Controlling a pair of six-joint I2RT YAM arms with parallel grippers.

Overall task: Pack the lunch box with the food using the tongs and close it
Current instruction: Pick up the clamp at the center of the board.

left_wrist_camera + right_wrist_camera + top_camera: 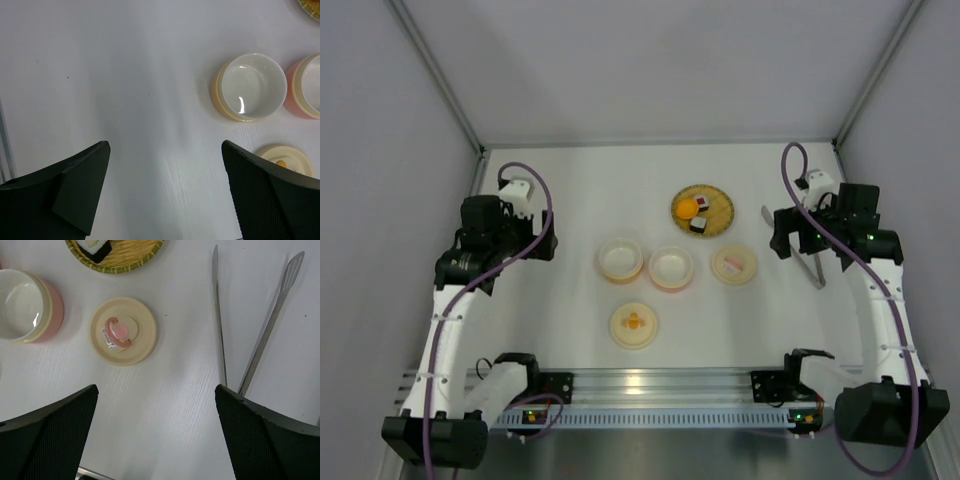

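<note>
The food lies on a round woven plate (716,203): an orange ball (687,208) and dark-wrapped sushi pieces (701,222), one piece (95,246) at the top of the right wrist view. The lunch box stands apart as a yellow bowl (620,258) (250,87) and a pink bowl (671,267) (27,305), both empty. The tongs (816,272) (218,325) lie flat in a V under my right gripper (810,250) (156,390), which hangs open just left of them. My left gripper (525,248) (165,165) is open over bare table, left of the yellow bowl.
A cream lid with a pink handle (733,264) (123,330) lies right of the pink bowl. A lid with an orange handle (634,325) (287,160) lies nearer the front rail (660,385). Grey walls close in the left, right and back.
</note>
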